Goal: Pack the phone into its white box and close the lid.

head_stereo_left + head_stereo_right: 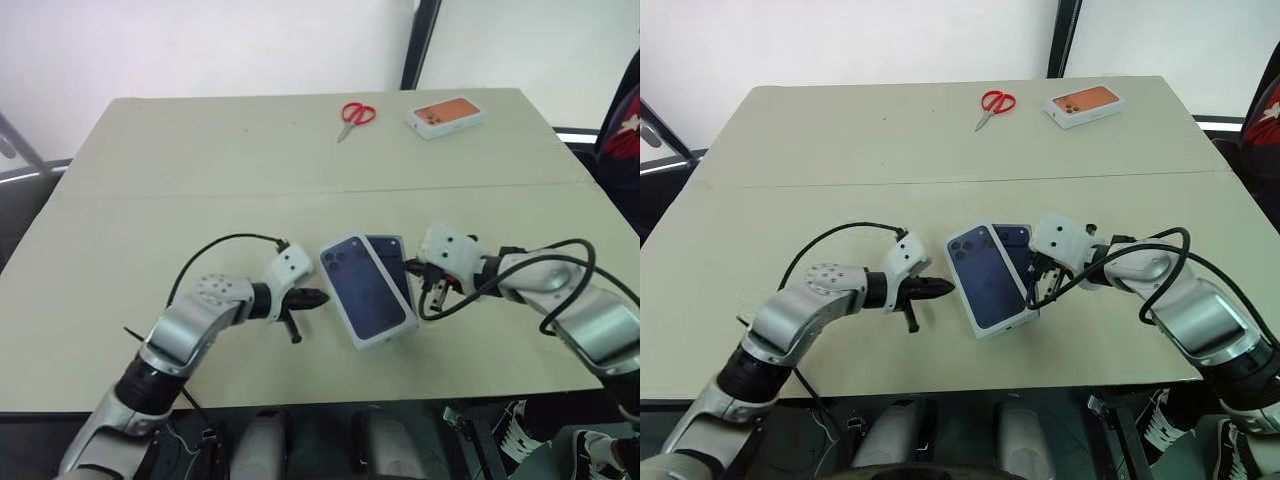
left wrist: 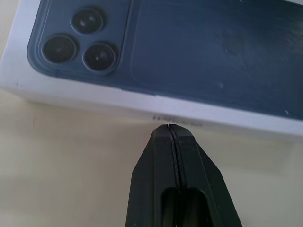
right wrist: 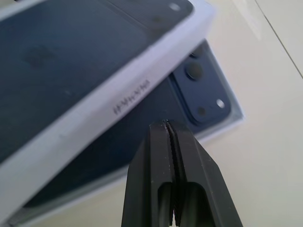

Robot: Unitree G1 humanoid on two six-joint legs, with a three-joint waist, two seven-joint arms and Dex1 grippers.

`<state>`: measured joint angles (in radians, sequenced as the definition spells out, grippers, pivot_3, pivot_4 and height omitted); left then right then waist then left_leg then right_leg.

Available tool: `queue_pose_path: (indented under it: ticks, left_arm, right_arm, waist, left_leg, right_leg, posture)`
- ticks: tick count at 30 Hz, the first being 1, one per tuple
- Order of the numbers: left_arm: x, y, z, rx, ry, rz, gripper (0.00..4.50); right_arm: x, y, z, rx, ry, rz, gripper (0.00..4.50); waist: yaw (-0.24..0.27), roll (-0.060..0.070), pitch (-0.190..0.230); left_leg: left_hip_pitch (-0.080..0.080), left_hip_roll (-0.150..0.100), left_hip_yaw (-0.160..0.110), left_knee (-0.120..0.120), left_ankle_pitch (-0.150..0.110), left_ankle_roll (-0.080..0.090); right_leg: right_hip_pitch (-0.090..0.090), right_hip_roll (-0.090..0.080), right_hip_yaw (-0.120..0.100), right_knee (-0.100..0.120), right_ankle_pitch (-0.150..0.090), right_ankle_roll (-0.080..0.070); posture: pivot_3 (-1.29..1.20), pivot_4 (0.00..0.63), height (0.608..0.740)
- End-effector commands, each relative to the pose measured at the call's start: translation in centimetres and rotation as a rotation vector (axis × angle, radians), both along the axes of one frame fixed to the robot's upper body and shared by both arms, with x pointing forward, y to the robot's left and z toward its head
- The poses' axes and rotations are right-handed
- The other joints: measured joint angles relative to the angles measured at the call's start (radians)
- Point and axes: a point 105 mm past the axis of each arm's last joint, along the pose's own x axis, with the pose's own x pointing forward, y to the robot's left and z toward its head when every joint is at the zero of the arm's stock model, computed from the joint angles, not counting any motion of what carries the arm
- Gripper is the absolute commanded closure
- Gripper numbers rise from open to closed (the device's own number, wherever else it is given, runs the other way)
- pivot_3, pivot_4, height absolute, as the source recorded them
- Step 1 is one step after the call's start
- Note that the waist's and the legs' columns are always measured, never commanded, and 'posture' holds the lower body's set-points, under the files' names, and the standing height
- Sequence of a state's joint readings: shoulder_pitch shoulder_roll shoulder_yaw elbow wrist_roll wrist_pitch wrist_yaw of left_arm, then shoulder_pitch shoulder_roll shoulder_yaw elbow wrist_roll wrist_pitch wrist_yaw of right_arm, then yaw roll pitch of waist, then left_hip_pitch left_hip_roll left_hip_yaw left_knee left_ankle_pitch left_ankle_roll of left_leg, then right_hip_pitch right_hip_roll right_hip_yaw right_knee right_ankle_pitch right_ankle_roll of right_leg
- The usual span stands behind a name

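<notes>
Near the lower centre of the head view, the lid [image 1: 365, 290] lay skewed across the white box [image 1: 404, 262], covering most of it and tilted, not seated. Lid was shallow white cardboard with a dark blue phone printed on its outer face, 3 camera lenses in a rounded square at its upper-left corner. Small dark writing ran along the lid's white side wall in both wrist views, too blurred to read. The phone [image 3: 199, 90] lay in the box base under the lid, dark navy and glossy, its camera cluster poking out past the lid's edge in the right wrist view.

Left gripper [image 1: 318, 297] sat just left of the lid, fingers pressed fully together, gripping nothing, tips close to the lid's side wall. Right gripper [image 1: 432, 292] sat just right of the box, fingers also fully together and empty.

Upper centre of the table [image 1: 150, 200]: red-handled scissors [image 1: 354, 117]. Upper right: a second white box with an orange phone picture [image 1: 446, 115], no legible text.
</notes>
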<state>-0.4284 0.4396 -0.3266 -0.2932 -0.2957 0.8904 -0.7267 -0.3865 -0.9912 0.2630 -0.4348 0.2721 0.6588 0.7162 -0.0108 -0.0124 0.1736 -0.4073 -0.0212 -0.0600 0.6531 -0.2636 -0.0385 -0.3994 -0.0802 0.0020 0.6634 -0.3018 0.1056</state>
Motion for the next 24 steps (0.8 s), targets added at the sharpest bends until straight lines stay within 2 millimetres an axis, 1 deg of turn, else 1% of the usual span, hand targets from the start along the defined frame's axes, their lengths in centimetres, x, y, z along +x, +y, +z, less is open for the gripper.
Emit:
queue_pose_path:
  ticks: [1, 4, 9, 15, 24]
  left_arm:
    - [0.6, -0.7, 1.0, -0.038, -0.034, 0.024, 4.5]
    - [1.1, -1.3, 1.5, -0.082, -0.041, 0.05, 4.5]
    - [1.4, -2.4, 1.7, -0.122, -0.046, 0.055, 4.5]
    - [2.0, -3.1, 2.4, -0.168, -0.076, 0.071, 4.5]
    - [1.8, -4.2, 3.7, -0.215, -0.111, 0.03, 4.5]
  right_arm:
    - [-0.2, 0.7, 0.6, -0.007, -0.044, 0.032, 4.44]
    - [-0.3, 1.1, 0.4, -0.002, -0.039, 0.035, 4.44]
    - [-0.3, 1.2, 0.5, 0.008, -0.038, 0.027, 4.44]
    - [-0.5, 0.6, 0.4, -0.001, -0.034, 0.009, 4.44]
    - [-0.5, -0.3, 0.3, -0.003, -0.034, -0.036, 4.44]
  waist:
    - [0.0, 0.0, 0.0]
    - [0.001, 0.0, 0.0]
    - [0.001, 0.0, 0.0]
    - [0.002, 0.0, 0.0]
    - [0.002, 0.0, 0.0]
  left_leg:
    - [0.0, 0.0, 0.0, 0.0, 0.0, 0.0]
    - [0.0, 0.0, 0.0, 0.0, 0.0, 0.0]
    - [0.0, 0.0, 0.0, 0.001, 0.0, 0.0]
    - [0.0, -0.001, 0.0, 0.001, 0.0, 0.0]
    - [0.0, -0.001, 0.0, 0.001, 0.0, 0.0]
  right_leg:
    - [0.0, 0.0, 0.0, 0.0, 0.0, 0.0]
    - [0.0, 0.0, 0.0, 0.0, 0.0, 0.0]
    - [0.0, 0.0, 0.0, 0.0, 0.0, 0.0]
    - [0.001, -0.001, 0.0, 0.0, 0.0, 0.0]
    - [0.001, -0.001, 0.0, 0.0, 0.0, 0.0]
  posture:
    - [0.0, 0.15, 0.74]
    - [0.0, 0.15, 0.74]
    - [0.0, 0.15, 0.74]
    - [0.0, 0.15, 0.74]
    - [0.0, 0.15, 0.74]
